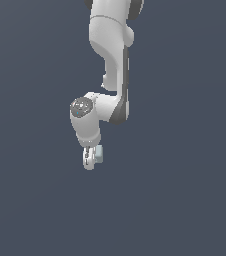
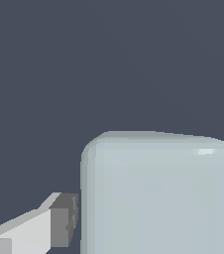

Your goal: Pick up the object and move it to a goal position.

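1. Pale grey-blue and matte, the cube [image 2: 158, 193] fills the lower part of my wrist view, its rounded top edge and one soft highlight plain to see. It sits very close to the camera, right at the gripper.
2. One white finger with a dark grey pad [image 2: 64, 220] shows in that view, standing just beside the cube's side face with a thin dark sliver between them. I cannot see the other finger at all.
3. From the exterior view, the gripper [image 1: 89, 161] hangs below the white arm [image 1: 110, 60], and the cube [image 1: 100, 153] peeks out on the exterior view's right of the fingers, level with them.
4. On the jaws: I cannot tell whether they are parted or clamped on the cube. The visible pad looks a hair short of touching, but the view is too tight and one-sided to be sure.
5. I judge the step in hand to be securing the grasp before carrying to the goal. To do it well I would confirm that both pads bear squarely on opposite flat faces, not the rounded edges, then lift slowly so it cannot pivot or slip.
6. Beyond lies only a plain dark slate background [image 1: 185, 200]; I see no goal marker.
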### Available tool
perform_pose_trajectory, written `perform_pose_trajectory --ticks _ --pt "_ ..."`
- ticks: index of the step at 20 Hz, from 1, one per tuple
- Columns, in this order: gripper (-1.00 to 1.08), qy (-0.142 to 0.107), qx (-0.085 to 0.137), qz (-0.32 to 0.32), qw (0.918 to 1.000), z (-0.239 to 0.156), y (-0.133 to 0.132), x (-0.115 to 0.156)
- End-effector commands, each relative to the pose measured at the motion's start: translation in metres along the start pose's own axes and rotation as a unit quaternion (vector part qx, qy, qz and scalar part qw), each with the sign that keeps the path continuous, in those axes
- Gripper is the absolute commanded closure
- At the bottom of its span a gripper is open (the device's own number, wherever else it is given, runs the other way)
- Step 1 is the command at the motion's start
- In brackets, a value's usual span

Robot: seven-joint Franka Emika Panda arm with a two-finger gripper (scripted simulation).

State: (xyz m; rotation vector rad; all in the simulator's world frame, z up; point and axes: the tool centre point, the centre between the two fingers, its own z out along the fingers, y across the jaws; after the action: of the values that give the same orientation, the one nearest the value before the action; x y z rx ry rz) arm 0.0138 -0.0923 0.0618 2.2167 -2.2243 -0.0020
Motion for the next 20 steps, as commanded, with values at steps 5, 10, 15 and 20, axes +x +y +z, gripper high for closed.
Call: perform_pose_trajectory --ticks 5,10,15,20 --pt "1.08 0.000 0.001 0.000 1.0000 0.001 -0.001 0.000" --pt "1.08 0.000 0.001 0.000 1.0000 0.001 -0.001 0.000" --pt "1.08 0.000 0.001 0.000 1.0000 -0.002 -0.003 -0.006" --pt "1.08 0.000 0.001 0.000 1.0000 -0.009 -0.011 -0.028"
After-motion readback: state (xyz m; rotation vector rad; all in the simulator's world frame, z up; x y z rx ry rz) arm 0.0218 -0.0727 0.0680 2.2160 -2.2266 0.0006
